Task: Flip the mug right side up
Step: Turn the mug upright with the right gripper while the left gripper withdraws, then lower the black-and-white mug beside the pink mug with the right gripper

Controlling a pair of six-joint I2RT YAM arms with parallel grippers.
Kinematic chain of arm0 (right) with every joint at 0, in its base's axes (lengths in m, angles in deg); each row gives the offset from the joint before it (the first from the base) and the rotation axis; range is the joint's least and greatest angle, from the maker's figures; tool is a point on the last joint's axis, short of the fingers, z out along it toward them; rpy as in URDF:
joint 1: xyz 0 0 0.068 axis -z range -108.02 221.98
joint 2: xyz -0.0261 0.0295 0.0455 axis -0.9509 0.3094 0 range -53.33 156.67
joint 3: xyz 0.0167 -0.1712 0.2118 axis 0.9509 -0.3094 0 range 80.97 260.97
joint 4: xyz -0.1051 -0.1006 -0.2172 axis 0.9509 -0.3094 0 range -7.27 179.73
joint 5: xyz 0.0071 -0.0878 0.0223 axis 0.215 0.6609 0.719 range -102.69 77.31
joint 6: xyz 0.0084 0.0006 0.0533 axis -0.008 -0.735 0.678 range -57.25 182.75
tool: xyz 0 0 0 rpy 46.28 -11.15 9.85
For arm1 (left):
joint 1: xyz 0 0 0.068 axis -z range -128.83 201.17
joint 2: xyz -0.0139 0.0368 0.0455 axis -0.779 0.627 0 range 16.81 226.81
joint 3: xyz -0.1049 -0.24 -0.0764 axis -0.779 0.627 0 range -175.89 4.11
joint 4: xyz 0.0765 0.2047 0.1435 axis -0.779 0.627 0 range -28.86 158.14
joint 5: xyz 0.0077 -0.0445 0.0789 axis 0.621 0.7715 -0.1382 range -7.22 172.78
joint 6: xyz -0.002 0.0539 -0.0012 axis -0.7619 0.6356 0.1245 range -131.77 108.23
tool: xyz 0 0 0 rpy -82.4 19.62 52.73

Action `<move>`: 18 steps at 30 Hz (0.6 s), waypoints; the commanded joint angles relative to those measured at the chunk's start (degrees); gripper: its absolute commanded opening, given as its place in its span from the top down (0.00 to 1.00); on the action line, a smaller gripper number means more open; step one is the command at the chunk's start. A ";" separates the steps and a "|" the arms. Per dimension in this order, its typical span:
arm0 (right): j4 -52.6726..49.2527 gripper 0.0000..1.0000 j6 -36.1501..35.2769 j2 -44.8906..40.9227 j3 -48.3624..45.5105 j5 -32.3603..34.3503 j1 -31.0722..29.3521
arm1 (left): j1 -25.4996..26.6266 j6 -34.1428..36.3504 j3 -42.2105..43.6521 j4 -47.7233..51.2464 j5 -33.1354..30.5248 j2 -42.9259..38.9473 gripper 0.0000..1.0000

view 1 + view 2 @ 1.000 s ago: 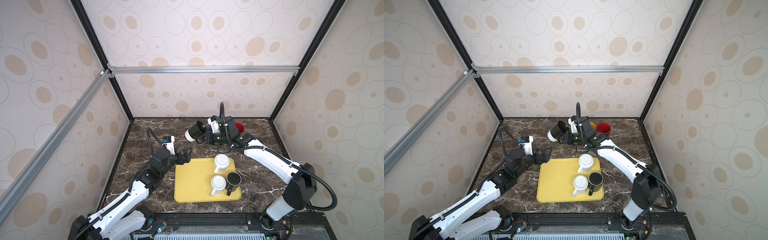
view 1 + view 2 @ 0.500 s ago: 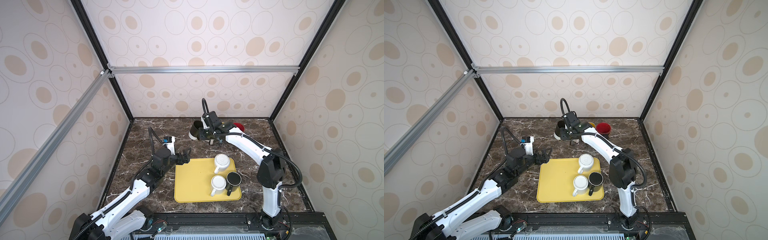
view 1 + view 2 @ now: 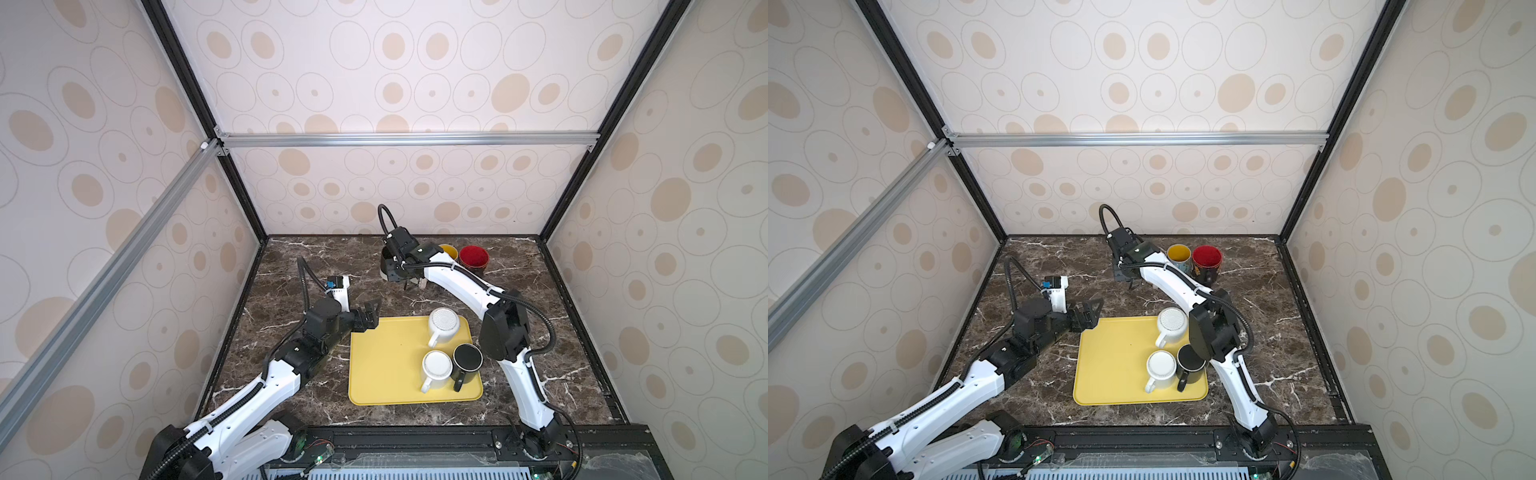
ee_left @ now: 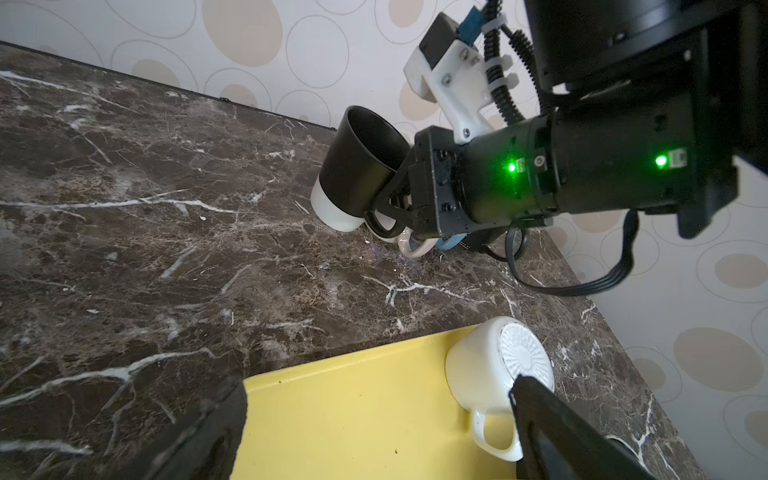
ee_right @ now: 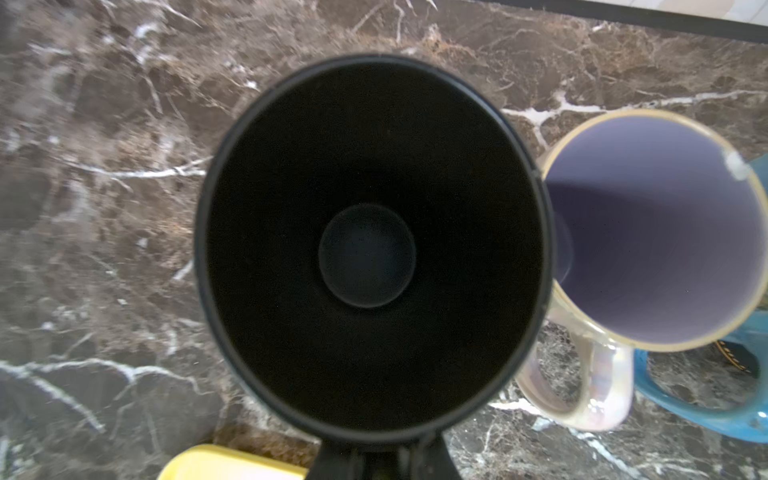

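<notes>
A: What is seen nearest?
B: A flat yellow plastic tray (image 3: pixel 386 374); at its far corner the left gripper (image 3: pixel 371 314) is held wide open, empty.
A: Farther back?
B: The white-based black ceramic mug (image 4: pixel 357 166), mouth up, is clamped by its handle in the right gripper (image 4: pixel 386 202).

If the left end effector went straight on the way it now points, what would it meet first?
Probably the far white mug on the tray, though the left end effector might pass just beside it.
</notes>
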 commanded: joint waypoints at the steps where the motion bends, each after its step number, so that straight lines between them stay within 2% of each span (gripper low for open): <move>1: 0.98 1.00 -0.91 0.76 3.22 4.71 -0.20 | -0.61 0.56 0.05 -1.30 0.13 -1.25 0.00; 18: -0.69 1.00 0.02 6.15 7.66 8.50 -0.22 | -0.81 1.03 2.21 -2.25 0.57 -2.34 0.00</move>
